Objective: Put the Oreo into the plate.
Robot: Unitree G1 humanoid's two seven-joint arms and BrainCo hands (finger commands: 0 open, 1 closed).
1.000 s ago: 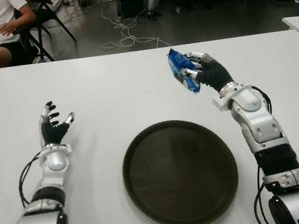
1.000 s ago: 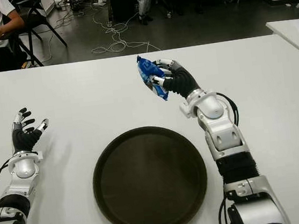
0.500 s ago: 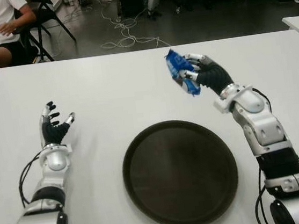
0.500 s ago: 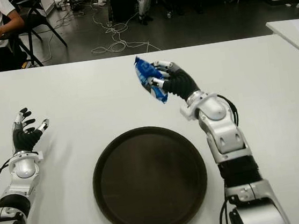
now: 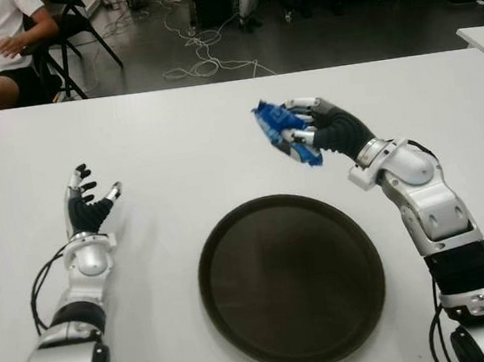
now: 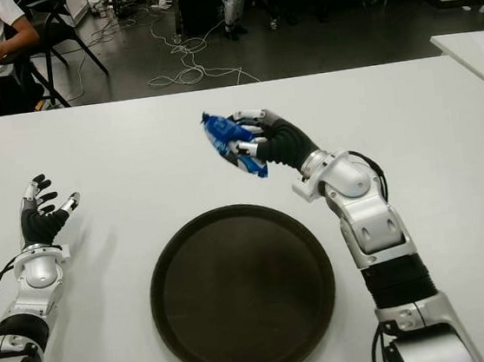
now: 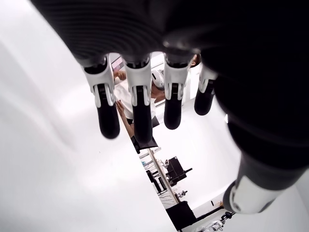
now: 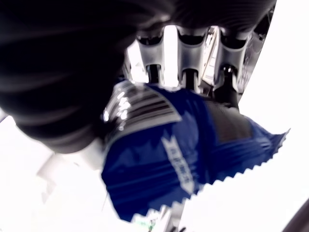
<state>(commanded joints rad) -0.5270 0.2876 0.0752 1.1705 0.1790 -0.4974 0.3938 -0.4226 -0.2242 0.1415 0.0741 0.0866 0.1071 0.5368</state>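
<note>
robot hand point(image 7: 159, 92) fingers spread, empty

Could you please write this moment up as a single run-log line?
right hand: shut on Oreo packet, above table beyond plate | plate: bare | left hand: open, left of plate | step: packet not yet in plate

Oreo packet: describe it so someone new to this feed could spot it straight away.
Start at the white table and find the round dark plate near its front edge. Just beyond the plate's far rim, the right hand is raised above the table, fingers closed on the Oreo packet. It is a small crinkly blue wrapper with a zigzag edge, the only blue thing on view.
</note>
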